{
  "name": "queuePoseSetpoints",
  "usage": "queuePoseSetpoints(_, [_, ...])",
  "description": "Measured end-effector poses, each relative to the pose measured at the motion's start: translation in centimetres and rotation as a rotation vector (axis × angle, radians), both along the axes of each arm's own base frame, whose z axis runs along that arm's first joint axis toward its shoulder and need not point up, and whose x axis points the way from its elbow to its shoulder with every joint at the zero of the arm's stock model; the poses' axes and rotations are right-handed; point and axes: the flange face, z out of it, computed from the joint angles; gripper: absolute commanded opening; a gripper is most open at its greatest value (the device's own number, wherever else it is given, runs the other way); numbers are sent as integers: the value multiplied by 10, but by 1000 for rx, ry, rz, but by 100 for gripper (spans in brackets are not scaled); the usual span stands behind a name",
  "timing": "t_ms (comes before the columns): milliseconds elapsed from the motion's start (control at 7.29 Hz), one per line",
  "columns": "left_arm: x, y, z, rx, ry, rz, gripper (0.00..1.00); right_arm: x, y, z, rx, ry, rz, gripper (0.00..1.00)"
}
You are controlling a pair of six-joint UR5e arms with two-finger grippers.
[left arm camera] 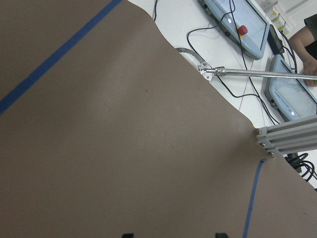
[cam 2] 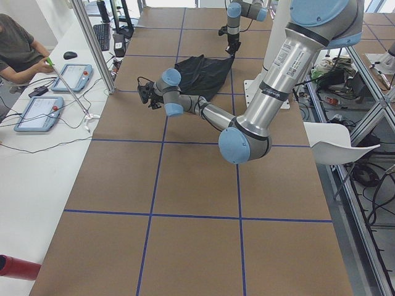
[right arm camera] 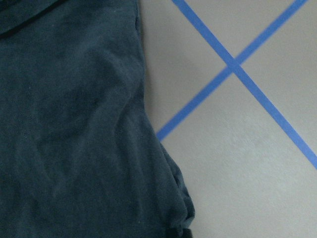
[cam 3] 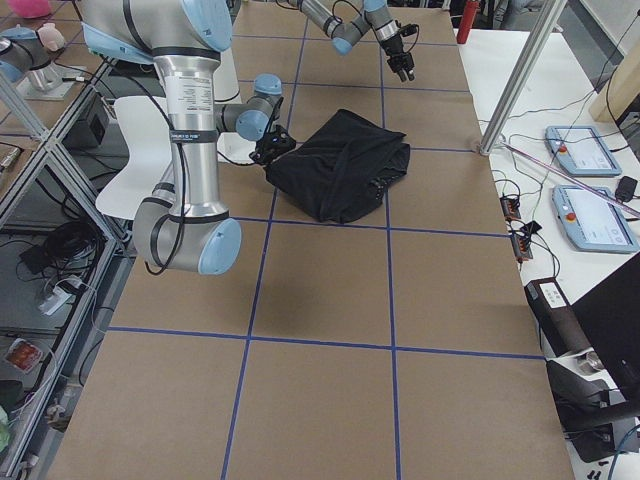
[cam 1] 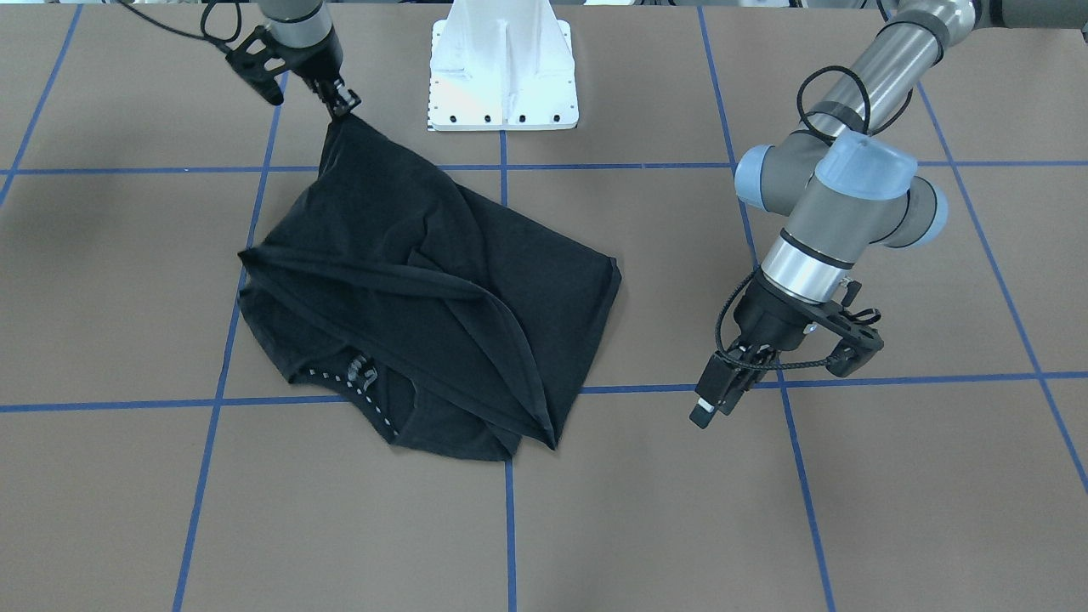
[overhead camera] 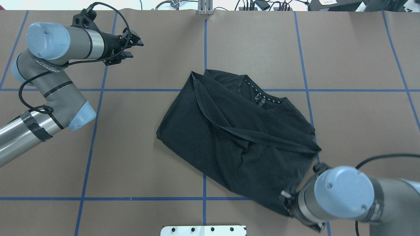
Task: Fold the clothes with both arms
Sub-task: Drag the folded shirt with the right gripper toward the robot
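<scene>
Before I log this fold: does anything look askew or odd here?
Yes. The shirt lies bunched and skewed to the grid lines, with diagonal ridges across it; the right tool pinches one corner, stretched toward the base.

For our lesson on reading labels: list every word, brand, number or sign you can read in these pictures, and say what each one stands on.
Nothing can be read with certainty.
White lettering on the black band around the left arm: too blurred to read.
Neck tag inside the T-shirt collar: too small to read.
White sticker on a black box beyond the table's far edge: too small to read.
</scene>
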Motion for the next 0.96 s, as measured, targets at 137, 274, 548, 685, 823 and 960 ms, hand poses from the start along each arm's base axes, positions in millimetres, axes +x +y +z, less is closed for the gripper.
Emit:
queuePoseSetpoints(137, [1, 11, -14, 1, 18, 28, 66, -7, 28, -1, -18, 17, -38, 100])
queuePoseSetpoints(274, [3, 27, -27, -7, 27, 59, 66, -11, 44, -2, -31, 23, -57, 100])
queuePoseSetpoints(548, [5, 93, -30, -31, 39, 125, 68, 7, 27, -21, -47, -19, -6, 100])
queuePoseSetpoints(685, [20, 130, -26, -61, 45, 148, 67, 25, 0, -30, -42, -47, 44, 100])
queuePoseSetpoints(823, [45, 161, -23, -97, 34, 154, 67, 40, -31, -36, -10, -73, 77, 100])
queuePoseSetpoints(960, [72, 191, -21, -132, 9, 159, 67, 52, -63, -44, 44, -98, 99, 100])
